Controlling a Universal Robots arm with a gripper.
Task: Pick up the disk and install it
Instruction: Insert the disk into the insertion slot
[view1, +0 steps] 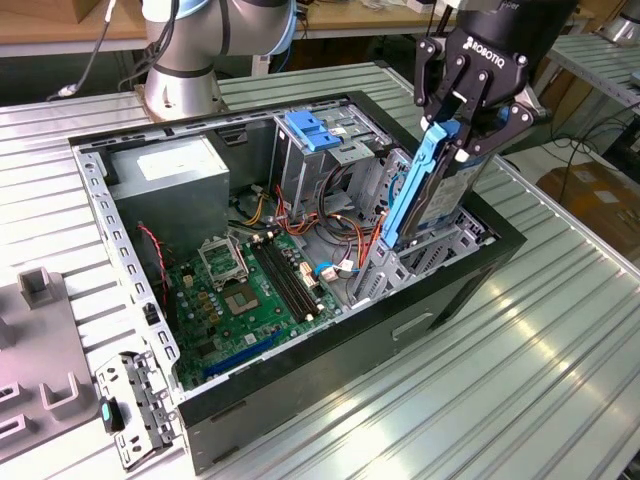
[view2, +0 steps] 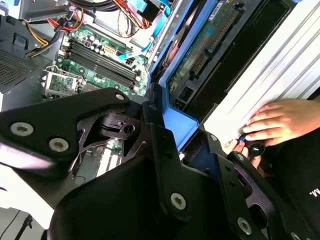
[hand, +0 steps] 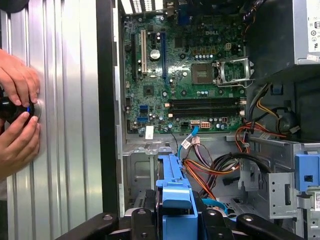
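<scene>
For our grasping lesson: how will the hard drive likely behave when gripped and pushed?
Probably stiff: the hard drive hangs unbent from the gripper. Likely dense for its size, since its body looks metal. Its exposed circuit board suggests fragility.

Open computer case (view1: 300, 385) on slatted table (view1: 530, 400); green motherboard (view1: 240, 300), grey power supply (view1: 170, 190) inside.

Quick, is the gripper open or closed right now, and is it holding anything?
Gripper: closed, holding the disk by its blue end.
</scene>
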